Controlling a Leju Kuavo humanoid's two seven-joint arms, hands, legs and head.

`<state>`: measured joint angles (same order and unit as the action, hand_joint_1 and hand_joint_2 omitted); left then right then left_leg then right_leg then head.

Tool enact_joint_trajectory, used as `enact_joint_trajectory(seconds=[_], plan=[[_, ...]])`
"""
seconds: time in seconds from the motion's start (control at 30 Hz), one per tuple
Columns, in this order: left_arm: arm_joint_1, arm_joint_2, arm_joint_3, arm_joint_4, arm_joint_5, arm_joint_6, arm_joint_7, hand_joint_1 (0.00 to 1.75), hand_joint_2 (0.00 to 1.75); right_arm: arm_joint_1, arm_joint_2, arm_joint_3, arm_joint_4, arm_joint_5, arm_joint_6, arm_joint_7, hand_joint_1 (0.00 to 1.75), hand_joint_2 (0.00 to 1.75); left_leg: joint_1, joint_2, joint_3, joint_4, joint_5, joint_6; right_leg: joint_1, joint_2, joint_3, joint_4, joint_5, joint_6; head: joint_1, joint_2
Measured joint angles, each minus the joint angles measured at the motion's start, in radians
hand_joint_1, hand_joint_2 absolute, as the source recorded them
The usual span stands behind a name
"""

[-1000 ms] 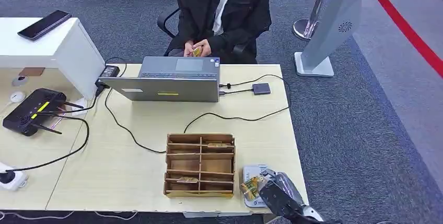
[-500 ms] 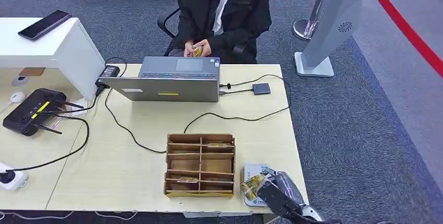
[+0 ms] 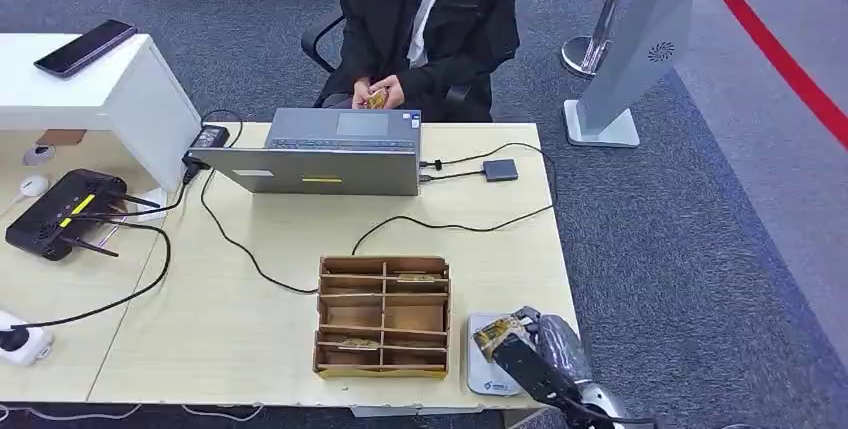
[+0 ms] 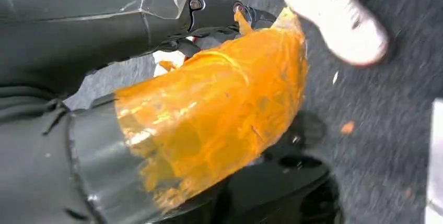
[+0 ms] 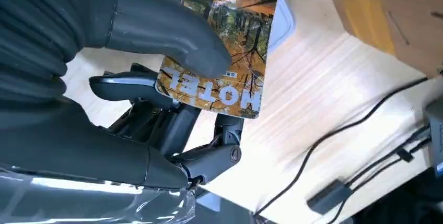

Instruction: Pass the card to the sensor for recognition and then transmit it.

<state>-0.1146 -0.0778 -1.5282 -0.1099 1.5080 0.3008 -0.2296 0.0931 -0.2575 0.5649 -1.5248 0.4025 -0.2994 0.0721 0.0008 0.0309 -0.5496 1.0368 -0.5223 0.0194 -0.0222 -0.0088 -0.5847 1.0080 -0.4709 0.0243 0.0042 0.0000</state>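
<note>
Pale wood counter (image 3: pixel 250 329) carries a brown divided box (image 3: pixel 383 316) with a few cards lying in its compartments, just beside the grey sensor pad (image 3: pixel 487 374). Over that pad my right hand (image 3: pixel 530 357) pinches the hotel card (image 5: pixel 224 46) between thumb and fingers. My left hand's (image 4: pixel 156 15) fingers I cannot make out.

Obstacles: wooden divider box (image 3: pixel 383 316) lower centre; black cable (image 3: pixel 455 224) across mid-frame; laptop (image 3: pixel 322 152) upper centre. Free passage: bare table (image 3: pixel 500 269) strip right of the box.
</note>
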Motion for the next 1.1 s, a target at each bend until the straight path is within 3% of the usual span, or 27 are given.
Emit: enact_joint_trajectory(seconds=[0.2,0.37,0.63,0.7,1.1], plan=[[0.032,0.028,0.002,0.0,0.017,-0.14,0.032,0.0,0.0,0.024,0.022,-0.062,-0.031,0.053,0.019,0.005,1.75,1.75,0.0,0.0,0.0,0.0,0.0,0.0,0.0,0.0,0.0,0.0,0.0,0.0,0.0,0.0],[0.071,0.053,0.011,0.013,0.031,-0.328,0.064,0.0,0.0,0.036,0.03,-0.101,-0.059,0.115,0.016,0.004,1.75,1.75,0.0,0.0,0.0,0.0,0.0,0.0,0.0,0.0,0.0,0.0,0.0,0.0,0.0,0.0],[0.154,0.093,0.047,0.07,0.023,-0.587,0.079,0.0,0.0,0.049,0.031,-0.137,-0.114,0.204,-0.063,-0.051,1.75,1.75,0.0,0.0,0.0,0.0,0.0,0.0,0.0,0.0,0.0,0.0,-0.001,0.0,-0.001,0.0],[0.175,0.106,0.059,0.075,0.013,-0.614,0.076,0.0,0.0,0.049,0.031,-0.142,-0.132,0.228,-0.092,-0.074,1.75,1.75,0.0,0.0,0.0,0.0,0.0,0.0,0.0,0.0,0.0,0.0,-0.001,0.0,-0.001,0.0],[0.205,0.135,0.127,0.088,-0.08,-0.634,0.061,0.0,0.0,0.007,0.044,-0.138,-0.242,0.373,-0.241,-0.184,1.75,1.75,0.0,0.0,0.0,0.0,0.0,0.0,0.0,0.0,0.001,0.001,-0.001,0.0,0.0,0.0]])
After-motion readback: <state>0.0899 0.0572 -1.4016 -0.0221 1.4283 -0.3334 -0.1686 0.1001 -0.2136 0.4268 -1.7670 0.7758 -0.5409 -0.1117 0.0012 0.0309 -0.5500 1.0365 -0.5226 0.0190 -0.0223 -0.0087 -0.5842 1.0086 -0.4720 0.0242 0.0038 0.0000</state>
